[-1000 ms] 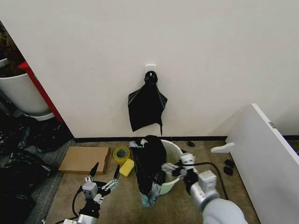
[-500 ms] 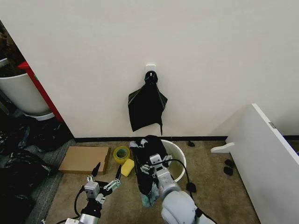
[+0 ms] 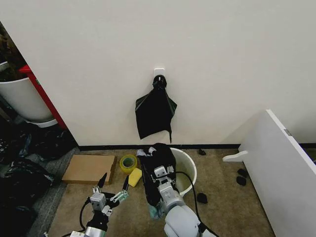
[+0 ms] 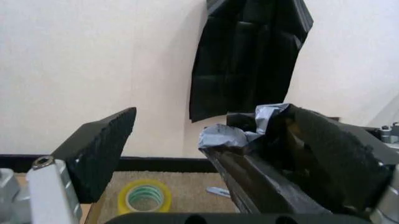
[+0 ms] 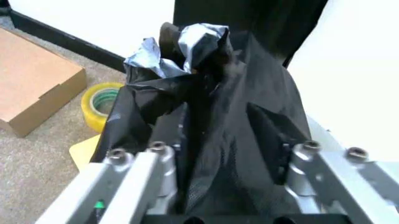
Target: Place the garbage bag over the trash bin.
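Garbage bag (image 3: 157, 170) hangs bunched over the left side of the trash bin (image 3: 186, 167), which stands on the carpet close to the wall's baseboard; most of the bin's rolled rim on the right side is bare and its white inside shows. The right gripper (image 3: 160, 174) is pressed against the draped plastic at the bin's left rim, and in the right wrist view its fingers (image 5: 269, 136) stand apart with a fold of black film (image 5: 234, 121) between them, not clamped on it as far as can be judged. The left gripper (image 3: 111, 186) hovers high over the carpet just left of the bin, fingers spread wide and holding nothing, near the yellow tape roll (image 3: 128, 162) and the yellow sponge (image 3: 134, 177). The task looks about half done: the bag lies on the bin, but its mouth must be spread and pulled around the whole rim.
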Controlling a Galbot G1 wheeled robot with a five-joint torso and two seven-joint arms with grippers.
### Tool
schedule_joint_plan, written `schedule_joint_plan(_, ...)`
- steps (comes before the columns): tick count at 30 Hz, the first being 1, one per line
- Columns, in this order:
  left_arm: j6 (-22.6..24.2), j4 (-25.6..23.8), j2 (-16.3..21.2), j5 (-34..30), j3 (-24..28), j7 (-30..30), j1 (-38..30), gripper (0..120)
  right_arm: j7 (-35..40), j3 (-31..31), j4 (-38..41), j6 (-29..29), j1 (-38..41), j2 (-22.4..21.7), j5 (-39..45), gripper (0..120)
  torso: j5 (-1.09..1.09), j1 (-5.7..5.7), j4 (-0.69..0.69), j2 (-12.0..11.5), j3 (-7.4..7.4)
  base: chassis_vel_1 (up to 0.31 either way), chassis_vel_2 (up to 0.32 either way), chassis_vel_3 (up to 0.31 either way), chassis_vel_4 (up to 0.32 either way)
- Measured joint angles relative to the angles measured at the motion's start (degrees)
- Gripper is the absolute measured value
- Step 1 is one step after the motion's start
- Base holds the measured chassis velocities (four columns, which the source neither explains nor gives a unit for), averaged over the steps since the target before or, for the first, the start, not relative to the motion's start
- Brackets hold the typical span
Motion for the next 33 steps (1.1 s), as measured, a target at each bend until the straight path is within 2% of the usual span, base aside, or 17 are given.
schedule_joint_plan(2, 0.0, 0.0, 0.0, 0.0, 0.0, 0.0, 0.0, 100, 0.1, 0.0, 0.0, 0.0, 0.0, 0.0, 0.0, 31, 0.0, 0.0, 0.0, 0.0, 0.0, 0.0, 0.0, 0.0, 0.0)
schedule_joint_plan(6, 0.0, 0.0, 0.0, 0.0, 0.3, 0.0, -0.1, 100, 0.8, 0.3, 0.0, -0.2, -0.1, -0.1, 0.2, 11, 0.0, 0.0, 0.0, 0.0, 0.0, 0.0, 0.0, 0.0, 0.0)
schedule_joint_plan(7, 0.0, 0.0, 0.0, 0.0, 0.3, 0.0, -0.1, 100, 0.9, 0.4, 0.0, -0.2, -0.1, -0.1, 0.3, 11, 0.0, 0.0, 0.0, 0.0, 0.0, 0.0, 0.0, 0.0, 0.0)
schedule_joint_plan(9, 0.1, -0.1, 0.1, 0.0, 0.6, 0.0, -0.1, 100, 1.8, 1.0, 0.3, 0.0, -0.2, 0.1, 1.2, 0, 0.0, 0.0, 0.0, 0.0, 0.0, 0.0, 0.0, 0.0, 0.0)
schedule_joint_plan(18, 1.6, -1.9, 1.1, -0.2, 2.4, -0.3, 0.2, 100, 2.9, 3.6, 1.8, 1.1, -1.2, -1.3, 3.0, 0, 0.0, 0.0, 0.0, 0.0, 0.0, 0.0, 0.0, 0.0, 0.0)
schedule_joint_plan(25, 6.7, -4.0, 4.0, 0.5, 5.3, -0.5, -1.5, 100, 3.1, 8.0, 4.0, 1.6, -3.2, -4.8, 6.1, 0, 0.01, 0.0, -0.01, 0.0, 0.0, 0.0, 0.0, 0.0, 0.0)
schedule_joint_plan(33, 10.8, -3.8, 4.8, 0.7, 6.8, -1.8, -4.7, 100, 2.9, 10.0, 4.4, 2.6, -4.2, -6.6, 7.2, 0, 0.01, 0.0, 0.0, 0.0, 0.0, 0.0, 0.0, 0.0, 0.0)
